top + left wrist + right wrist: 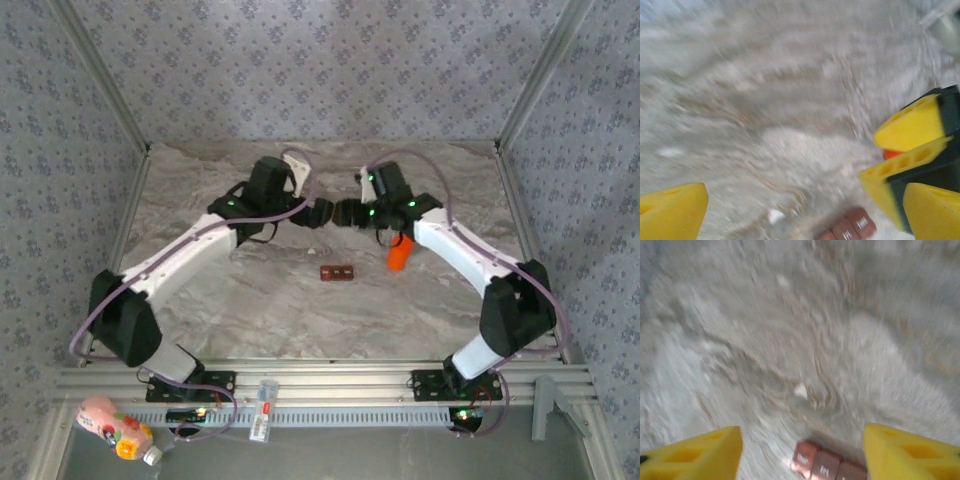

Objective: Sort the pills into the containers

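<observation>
The containers (338, 272) are a small reddish-brown strip of lidded compartments lying mid-table, also at the bottom edge of the left wrist view (850, 227) and of the right wrist view (825, 465). A white fleck of the marble pattern shows beside the strip, seen again in the right wrist view (801, 390). My left gripper (322, 213) and right gripper (345, 213) hover tip to tip just beyond the strip. Both are open and hold nothing: left (805, 215), right (802, 455). The wrist views are blurred.
An orange bottle (399, 253) stands right of the strip, under the right arm; a sliver of it (892, 154) shows between the right gripper's yellow fingers (912, 125). The table has a flat grey marble-patterned top, with patterned walls around it.
</observation>
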`<control>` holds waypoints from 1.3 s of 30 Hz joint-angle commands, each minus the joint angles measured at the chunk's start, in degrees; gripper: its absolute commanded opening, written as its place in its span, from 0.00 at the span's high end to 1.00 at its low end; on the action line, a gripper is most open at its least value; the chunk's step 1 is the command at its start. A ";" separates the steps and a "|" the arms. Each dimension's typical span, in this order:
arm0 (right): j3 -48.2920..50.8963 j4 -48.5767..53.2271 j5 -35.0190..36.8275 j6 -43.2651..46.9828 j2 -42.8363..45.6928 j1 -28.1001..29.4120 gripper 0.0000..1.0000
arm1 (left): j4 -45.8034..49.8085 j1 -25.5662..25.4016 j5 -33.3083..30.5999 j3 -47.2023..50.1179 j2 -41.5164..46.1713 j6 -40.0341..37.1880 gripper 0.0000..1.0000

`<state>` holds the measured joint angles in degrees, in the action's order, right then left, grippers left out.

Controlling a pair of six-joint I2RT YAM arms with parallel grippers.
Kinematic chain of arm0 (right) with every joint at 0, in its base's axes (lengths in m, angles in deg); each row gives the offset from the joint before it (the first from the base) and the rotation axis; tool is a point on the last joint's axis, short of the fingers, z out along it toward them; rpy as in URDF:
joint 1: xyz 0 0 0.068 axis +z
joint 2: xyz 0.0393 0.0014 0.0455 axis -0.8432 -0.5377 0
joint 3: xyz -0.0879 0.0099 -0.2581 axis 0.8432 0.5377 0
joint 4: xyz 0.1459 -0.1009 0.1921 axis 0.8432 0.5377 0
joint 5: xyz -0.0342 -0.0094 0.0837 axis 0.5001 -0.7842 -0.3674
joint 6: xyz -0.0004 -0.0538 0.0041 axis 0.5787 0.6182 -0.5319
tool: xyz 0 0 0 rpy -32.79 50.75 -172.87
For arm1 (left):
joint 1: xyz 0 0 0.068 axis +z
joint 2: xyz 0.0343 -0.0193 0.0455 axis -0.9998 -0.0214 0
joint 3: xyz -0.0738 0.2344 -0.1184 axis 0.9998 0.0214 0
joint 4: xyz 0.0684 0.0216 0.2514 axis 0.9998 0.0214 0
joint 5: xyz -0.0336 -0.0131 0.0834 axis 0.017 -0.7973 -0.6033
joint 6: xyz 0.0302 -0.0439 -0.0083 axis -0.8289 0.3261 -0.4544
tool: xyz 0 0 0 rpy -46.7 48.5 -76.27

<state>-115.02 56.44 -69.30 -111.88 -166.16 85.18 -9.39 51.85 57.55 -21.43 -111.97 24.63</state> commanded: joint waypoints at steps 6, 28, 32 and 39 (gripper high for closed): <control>-5.35 7.24 8.32 4.21 12.00 -15.01 0.00 | -19.55 9.30 -24.32 15.06 16.86 -10.89 0.00; 53.91 -61.99 36.45 15.90 17.46 -28.77 0.00 | -59.32 32.35 -17.46 56.09 10.73 -9.89 0.00; 57.29 -79.45 34.57 20.79 6.00 -27.47 0.00 | -62.82 33.30 -11.87 54.40 5.36 -11.77 0.00; 57.64 -86.78 25.94 25.28 -0.42 -26.56 0.00 | -67.30 35.66 -6.94 53.48 -2.01 -10.67 0.00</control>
<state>-58.61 -20.38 -39.96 -90.18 -164.84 58.34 -73.54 86.73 46.99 33.56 -114.15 13.96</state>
